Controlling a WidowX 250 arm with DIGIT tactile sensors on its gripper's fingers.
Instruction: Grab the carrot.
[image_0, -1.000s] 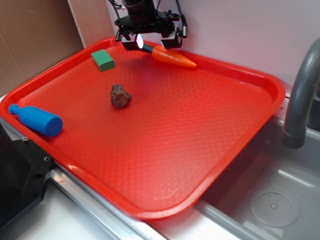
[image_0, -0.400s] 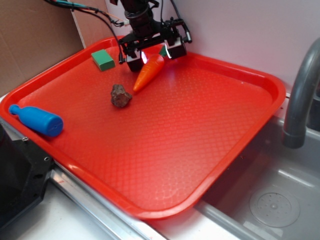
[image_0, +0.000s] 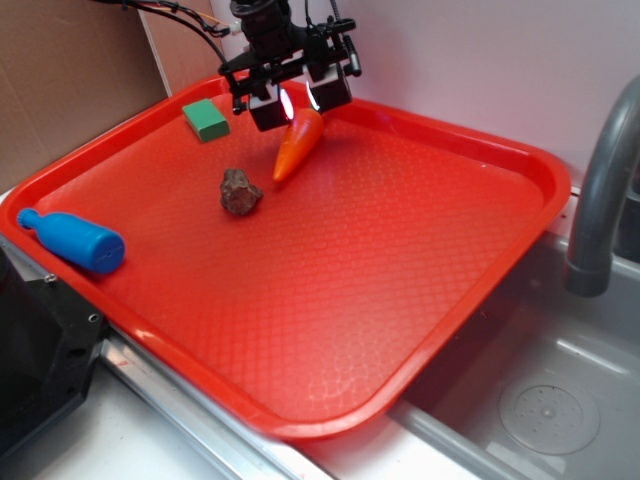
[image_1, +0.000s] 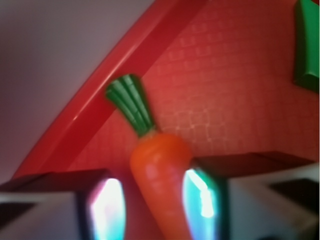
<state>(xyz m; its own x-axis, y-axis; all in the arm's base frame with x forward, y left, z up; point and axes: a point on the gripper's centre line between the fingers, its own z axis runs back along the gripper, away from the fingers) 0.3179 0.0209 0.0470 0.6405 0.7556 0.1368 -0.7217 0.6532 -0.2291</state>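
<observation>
One red tray (image_0: 480, 260) beside a sink (image_0: 540, 400); gripper (image_0: 293, 100) fingers are closing on the carrot (image_0: 297, 146).

I see a toy kitchen test bench: a sink basin (image_0: 545, 400) and grey faucet (image_0: 600, 190) right of my gripper (image_0: 294, 98).

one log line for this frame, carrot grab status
phase: grasp | gripper: closing on carrot at its thick end | carrot: tip points down toward tray | nearby: brown rock, green block
</observation>
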